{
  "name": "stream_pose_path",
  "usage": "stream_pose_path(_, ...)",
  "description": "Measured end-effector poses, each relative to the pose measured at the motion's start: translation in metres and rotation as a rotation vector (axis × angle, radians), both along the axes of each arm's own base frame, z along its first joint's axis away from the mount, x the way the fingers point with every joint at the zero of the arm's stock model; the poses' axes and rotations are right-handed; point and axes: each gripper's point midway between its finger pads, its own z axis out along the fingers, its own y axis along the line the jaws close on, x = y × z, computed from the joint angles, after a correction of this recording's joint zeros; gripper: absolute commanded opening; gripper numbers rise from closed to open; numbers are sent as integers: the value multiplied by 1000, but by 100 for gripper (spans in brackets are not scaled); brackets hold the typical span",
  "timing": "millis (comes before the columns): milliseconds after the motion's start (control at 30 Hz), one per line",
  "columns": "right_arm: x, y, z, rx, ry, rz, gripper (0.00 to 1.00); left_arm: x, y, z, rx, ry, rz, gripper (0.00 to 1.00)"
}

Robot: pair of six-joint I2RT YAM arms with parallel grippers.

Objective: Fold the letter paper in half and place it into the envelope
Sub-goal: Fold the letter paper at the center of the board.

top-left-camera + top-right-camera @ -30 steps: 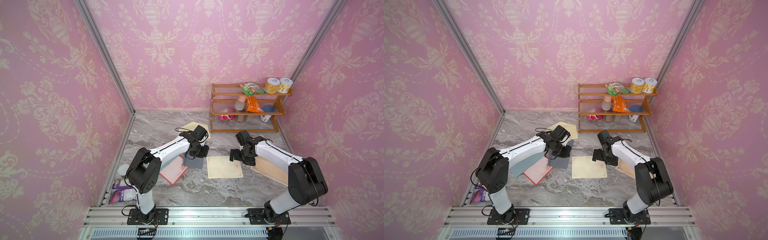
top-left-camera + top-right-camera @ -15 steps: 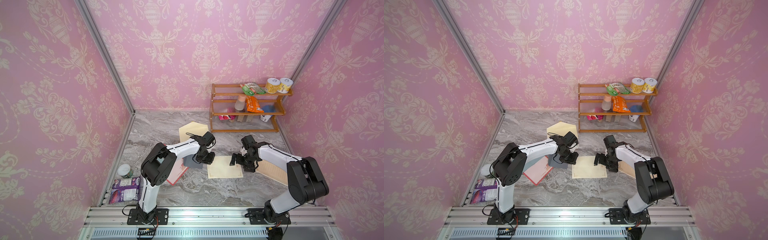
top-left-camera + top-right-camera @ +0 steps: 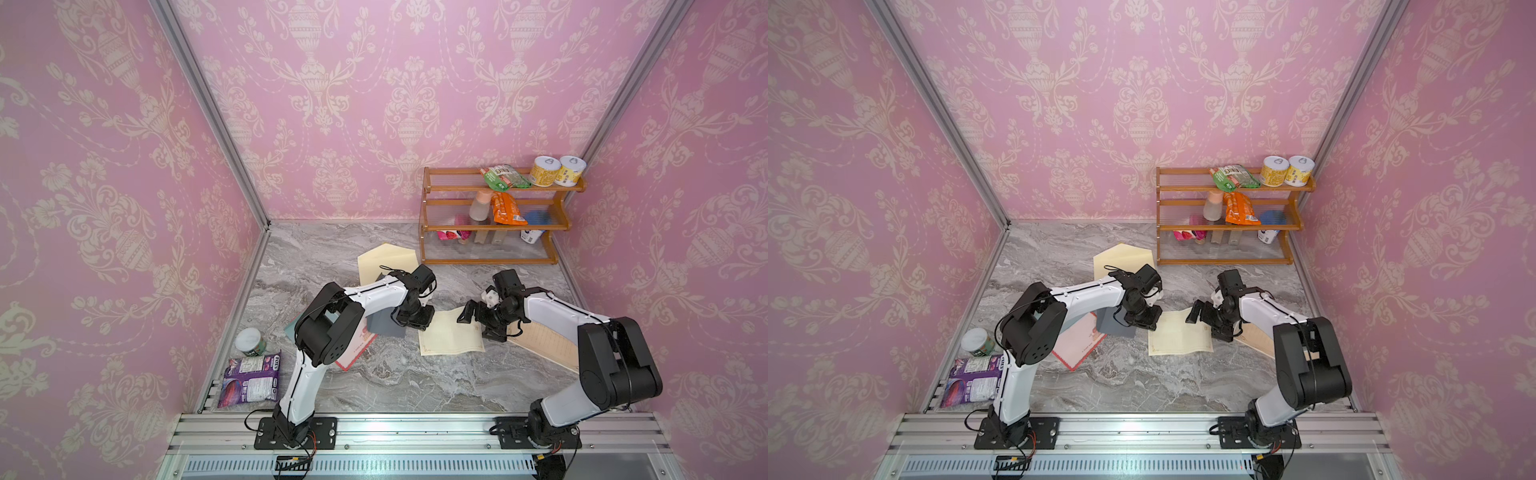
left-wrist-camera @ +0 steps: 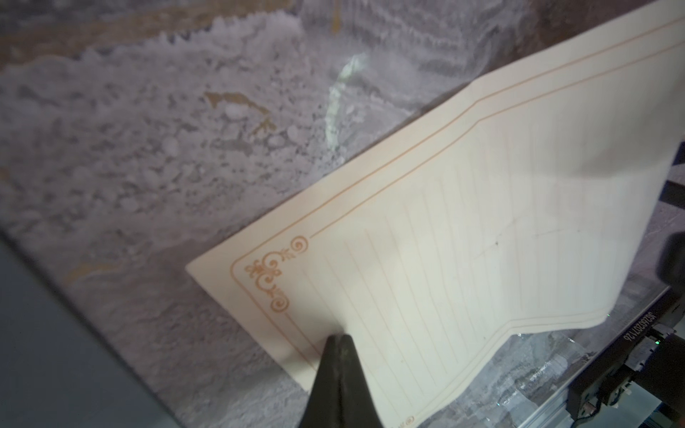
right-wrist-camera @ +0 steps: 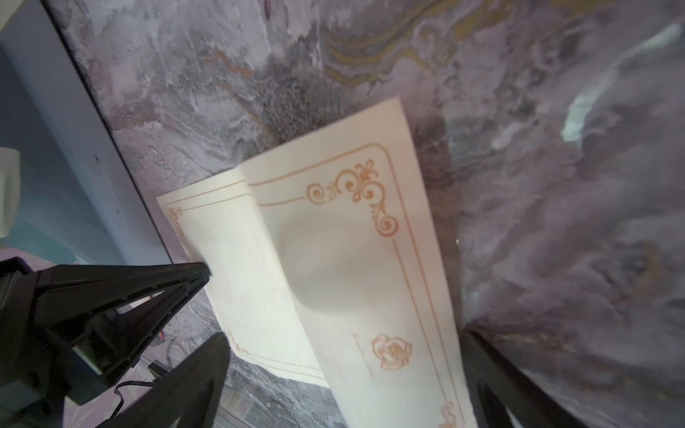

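Letter paper (image 3: 451, 338) lies open on the worktop (image 3: 374, 386), between my arms.
My left end effector (image 3: 419, 323) is pressed together, tip on one edge. My right end effector (image 3: 480, 326) is spread wide over the raised opposite edge. The envelope (image 3: 386, 259) sits behind.

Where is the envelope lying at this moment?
In both top views the envelope lies flat near the back of the table, left of the wooden shelf and behind the letter paper.

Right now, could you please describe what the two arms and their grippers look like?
Both arms match: the left arm and right arm have white tubular links with bulky black joint housings, on black base plates. The left gripper and right gripper are black, with tapering triangular fingers. Thin black cables loop near the wrists.
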Motion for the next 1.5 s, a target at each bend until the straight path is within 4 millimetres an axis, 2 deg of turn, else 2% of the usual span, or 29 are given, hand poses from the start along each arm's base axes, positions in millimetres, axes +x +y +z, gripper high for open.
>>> stream_pose_path(167, -2, 12, 5, 83, -31, 22, 100, 1, -1, 0, 6, 7, -8, 0)
stream_pose_path(267, -1, 20, 16, 138, -58, 35, 100, 1, -2, -1, 10, 13, -8, 0)
stream_pose_path(533, 13, 40, 79, 318, -227, 34, 100, 6, -8, 0, 1, 14, -10, 0)
stream_pose_path(667, 15, 48, 92, 392, -248, 36, 95, 8, -11, 0, -1, 18, -11, 0)
stream_pose_path(767, 13, 52, 92, 434, -241, 36, 83, 10, -13, 0, -2, 17, -10, 0)
stream_pose_path(833, 12, 55, 92, 462, -237, 32, 71, 12, -14, 0, -4, 15, -10, 0)
stream_pose_path(1000, 10, 64, 89, 523, -220, 26, 51, 13, -15, 1, -7, 12, -10, 0)
stream_pose_path(1167, 12, 78, 82, 543, -205, 47, 53, 16, -15, 2, -16, 7, -5, 0)
stream_pose_path(1333, 17, 86, 64, 544, -168, 43, 54, 29, -8, 2, -27, -4, 24, 2)
stream_pose_path(1400, 19, 87, 55, 535, -150, 31, 52, 37, 0, 3, -23, -6, 47, 13)
stream_pose_path(1500, 21, 84, 39, 504, -118, 6, 50, 51, 21, 9, 2, -26, 78, 42)
